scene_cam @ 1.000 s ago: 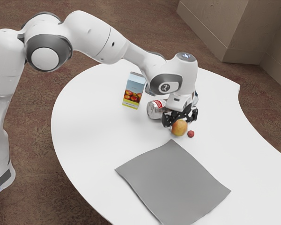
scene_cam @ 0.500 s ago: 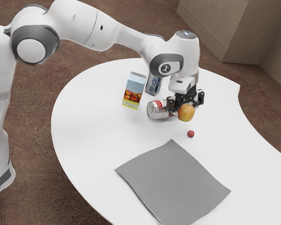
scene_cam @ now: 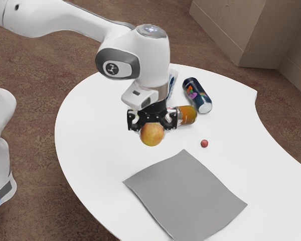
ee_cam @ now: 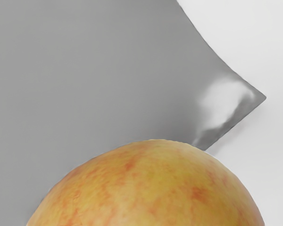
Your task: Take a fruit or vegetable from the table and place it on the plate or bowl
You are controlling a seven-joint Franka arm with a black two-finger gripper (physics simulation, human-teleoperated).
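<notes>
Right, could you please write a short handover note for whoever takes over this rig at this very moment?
Gripper: shut on the yellow-red fruit, held clear of the white table.
Gray mat: flat on the table, near the held fruit, toward the exterior view's lower right.
Small red fruit: on the table, untouched.
Done: pick and lift.
Left: carry the fruit over the mat, which apparently stands in for the plate, lower it, release.
</notes>
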